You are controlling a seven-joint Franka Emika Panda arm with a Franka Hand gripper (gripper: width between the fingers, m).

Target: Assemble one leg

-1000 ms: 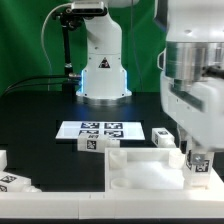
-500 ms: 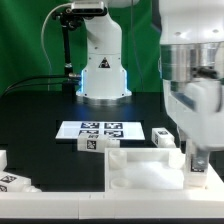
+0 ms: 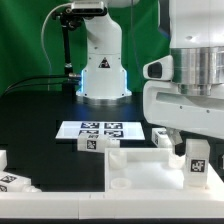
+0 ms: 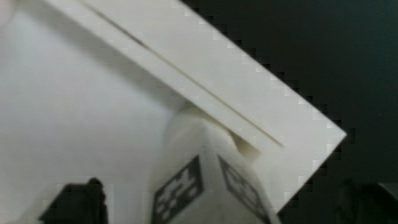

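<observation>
A white leg (image 3: 197, 160) with square tags stands upright in the near corner of the white tabletop (image 3: 140, 172), at the exterior view's right. My gripper (image 3: 197, 150) hangs straight over it, hand turned broadside. In the wrist view the leg (image 4: 210, 185) sits between my two dark fingers (image 4: 75, 202), with a gap on each side, so the jaws stand open around it. The tabletop (image 4: 89, 110) fills most of that view. More legs lie loose: one (image 3: 93, 143) by the marker board, one (image 3: 161, 136) behind the tabletop, two at the left edge (image 3: 14, 181).
The marker board (image 3: 100, 129) lies flat behind the tabletop. The arm's white base (image 3: 103, 70) stands at the back centre on the black table. A green curtain closes the back.
My hand has turned a little over the leg and now faces the exterior camera broadside. The leg stays in the same tabletop corner.
</observation>
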